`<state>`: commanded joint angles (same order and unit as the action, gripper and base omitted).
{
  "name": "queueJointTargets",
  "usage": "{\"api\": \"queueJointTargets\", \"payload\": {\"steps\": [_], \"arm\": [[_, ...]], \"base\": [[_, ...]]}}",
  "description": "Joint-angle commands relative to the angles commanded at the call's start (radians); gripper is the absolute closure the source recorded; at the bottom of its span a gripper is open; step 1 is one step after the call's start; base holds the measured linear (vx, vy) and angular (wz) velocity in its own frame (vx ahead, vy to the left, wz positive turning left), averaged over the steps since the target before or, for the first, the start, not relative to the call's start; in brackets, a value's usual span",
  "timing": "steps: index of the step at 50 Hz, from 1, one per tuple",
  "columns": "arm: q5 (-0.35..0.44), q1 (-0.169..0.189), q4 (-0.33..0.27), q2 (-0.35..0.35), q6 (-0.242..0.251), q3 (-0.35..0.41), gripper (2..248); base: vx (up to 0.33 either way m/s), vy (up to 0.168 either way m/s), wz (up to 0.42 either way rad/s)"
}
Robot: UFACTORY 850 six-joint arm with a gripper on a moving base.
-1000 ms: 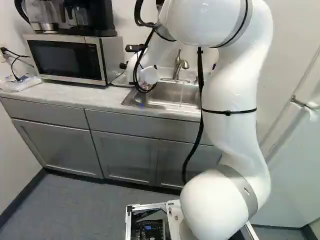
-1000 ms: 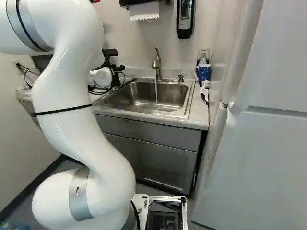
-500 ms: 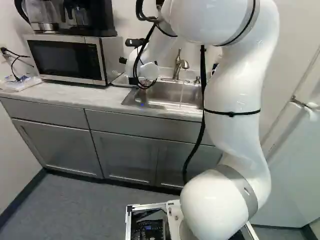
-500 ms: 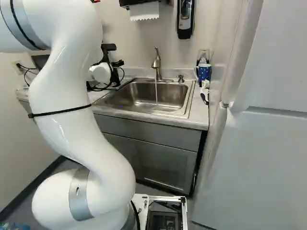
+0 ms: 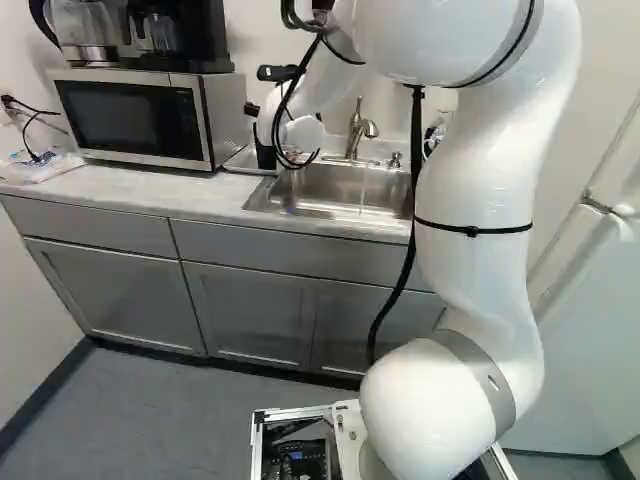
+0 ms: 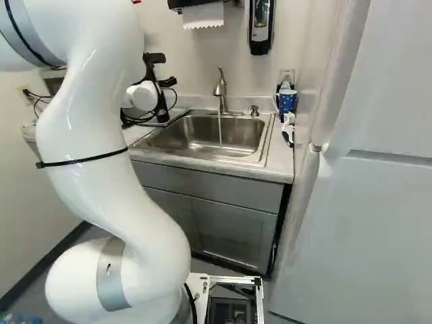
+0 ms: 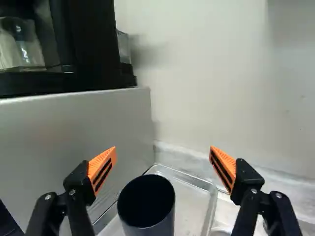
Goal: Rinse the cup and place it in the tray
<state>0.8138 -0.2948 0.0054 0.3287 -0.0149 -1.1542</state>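
Observation:
At the back of the counter in the left base view, the black gripper (image 5: 277, 73) shows in part behind my white wrist. In the wrist view the gripper (image 7: 163, 160) is open, its two orange-padded fingers wide apart with nothing gripped. A dark, hollow cup (image 7: 165, 219) stands upright on the shallow metal tray (image 7: 194, 183), mouth up. It lies low between the open fingers, nearer one of them, and touches neither; its base is out of sight. Water runs from the faucet (image 6: 221, 88) into the steel sink (image 6: 155, 143).
The microwave (image 5: 130, 115) stands right beside the tray, with a coffee maker (image 5: 165, 35) on top. The wall (image 7: 221, 73) is close behind the tray. Right of the sink are a blue mug (image 6: 287, 101) and a white-handled brush (image 6: 288, 128). A soap dispenser (image 6: 260, 27) hangs above.
My arm has drawn back, its wrist shifting slightly right in the left base view, and a dark upright shape now shows below the gripper. The base has not moved.

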Motion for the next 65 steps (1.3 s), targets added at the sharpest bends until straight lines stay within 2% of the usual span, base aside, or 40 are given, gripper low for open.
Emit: {"api": "queueJointTargets", "payload": {"steps": [19, 65], "arm": [[-0.016, 0.026, 0.0, -0.031, 0.0, -0.005, 3], [-0.183, 0.085, 0.0, -0.093, 0.0, -0.031, 3]], "base": [[0.0, 0.0, 0.0], [0.0, 0.0, 0.0]]}}
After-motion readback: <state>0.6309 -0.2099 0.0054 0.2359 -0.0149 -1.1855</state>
